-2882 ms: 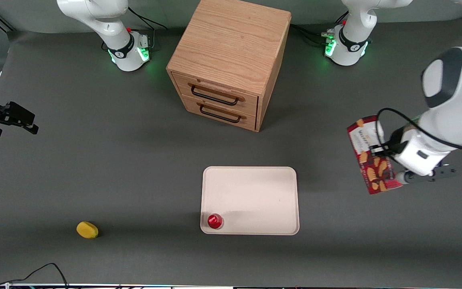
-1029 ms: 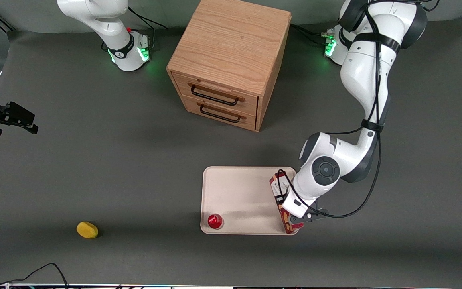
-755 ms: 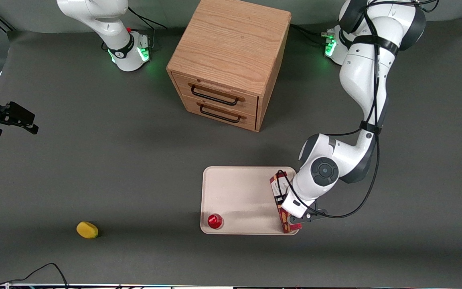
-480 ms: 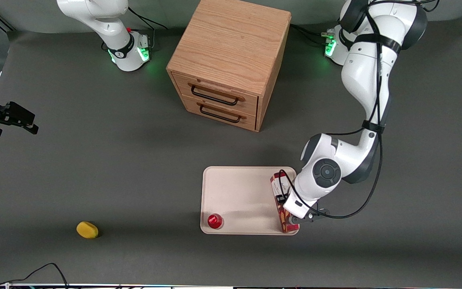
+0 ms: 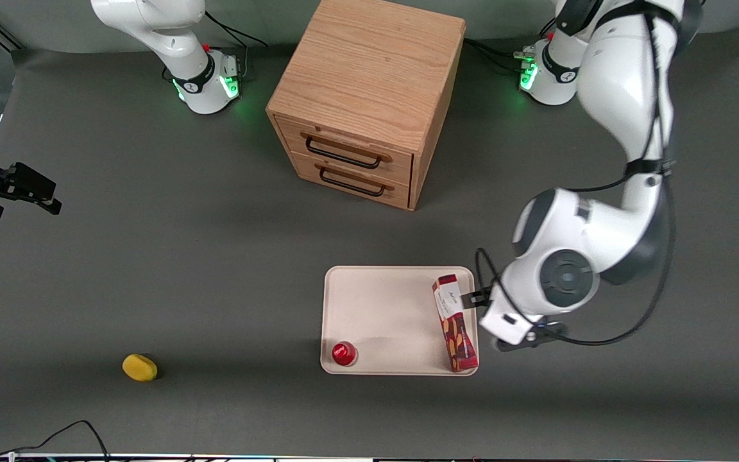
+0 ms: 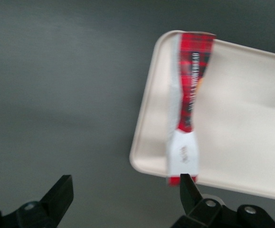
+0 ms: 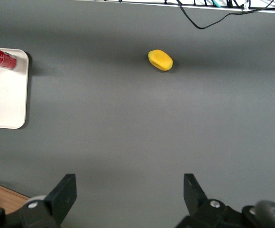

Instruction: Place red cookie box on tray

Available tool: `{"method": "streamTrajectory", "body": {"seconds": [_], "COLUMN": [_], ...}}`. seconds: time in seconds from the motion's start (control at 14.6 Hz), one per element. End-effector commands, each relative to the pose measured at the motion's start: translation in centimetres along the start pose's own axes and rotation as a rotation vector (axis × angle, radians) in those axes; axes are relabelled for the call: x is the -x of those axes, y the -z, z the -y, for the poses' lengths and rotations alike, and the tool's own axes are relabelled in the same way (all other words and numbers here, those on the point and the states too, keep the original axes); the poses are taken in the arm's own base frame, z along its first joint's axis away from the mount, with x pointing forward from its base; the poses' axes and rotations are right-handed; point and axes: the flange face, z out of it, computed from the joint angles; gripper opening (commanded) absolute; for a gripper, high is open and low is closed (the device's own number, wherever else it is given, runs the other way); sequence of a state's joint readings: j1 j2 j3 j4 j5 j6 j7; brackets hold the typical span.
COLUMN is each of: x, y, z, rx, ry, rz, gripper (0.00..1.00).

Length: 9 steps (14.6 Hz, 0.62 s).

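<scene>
Red cookie box lies on the tray, on its narrow side, along the tray edge toward the working arm's end of the bench; white-label end at the corner farther from the front camera, other end at the nearer corner. In the wrist view the red cookie box runs just inside the tray rim. Gripper is spread wide with nothing between the fingers, above the bench just off that tray edge, clear of the box.

Step in hand looks like release and retreat. To do it well: go straight up and away from the tray, no sideways sweep toward the box, since a box on its narrow side by the rim likely tips easily.

Room: small red round object sits at the opposite near corner of the tray, well apart. Wooden drawer cabinet stands farther from the camera, yellow object toward the parked arm's end. Open bench around the working arm.
</scene>
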State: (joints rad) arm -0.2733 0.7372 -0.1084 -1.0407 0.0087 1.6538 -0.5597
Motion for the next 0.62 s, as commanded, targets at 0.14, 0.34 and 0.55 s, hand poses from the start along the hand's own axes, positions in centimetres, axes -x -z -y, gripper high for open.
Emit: {"method": "streamTrajectory", "body": {"seconds": [0.14,0.34,0.55], "x": [1.3,4.7,7.9], "y": [8.3,11.8,15.1], "z": [13.0,18.4,23.0], "rx": [-0.022,-0.047,-0.051], "ry": [-0.131,-0.148,-0.182], "rz": [0.010,-0.014,-0.041], "gripper": [1.00,1.00,1.00]}}
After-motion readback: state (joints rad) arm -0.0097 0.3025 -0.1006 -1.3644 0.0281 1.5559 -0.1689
